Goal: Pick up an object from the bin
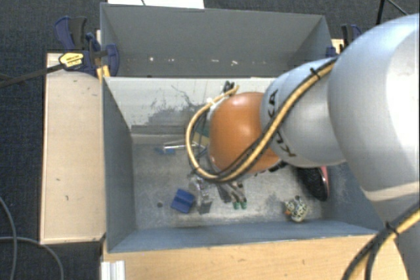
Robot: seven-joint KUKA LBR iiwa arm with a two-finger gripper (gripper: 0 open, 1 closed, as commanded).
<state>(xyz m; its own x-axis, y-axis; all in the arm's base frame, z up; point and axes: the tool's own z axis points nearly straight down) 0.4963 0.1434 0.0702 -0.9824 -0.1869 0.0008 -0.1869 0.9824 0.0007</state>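
End effector low in the bin, beside a small blue block

On the left of the grey metal bin [119,160], a thin pale blue thing [171,148] lies near the back of the floor. In front of it, near the front wall, lies a small blue block [182,201], flat and with straight edges; no label can be read on it. Just to its right the end effector [220,198] is down close to the floor, under the orange cover [233,131], and I cannot tell whether it is released or clenched, or whether it touches the block. Around the cover runs a yellow and black cable [194,124]. The black letters [270,101] on the grey arm are partly hidden. Further right lie a small many-coloured thing [296,209] and a black and red thing [317,183].
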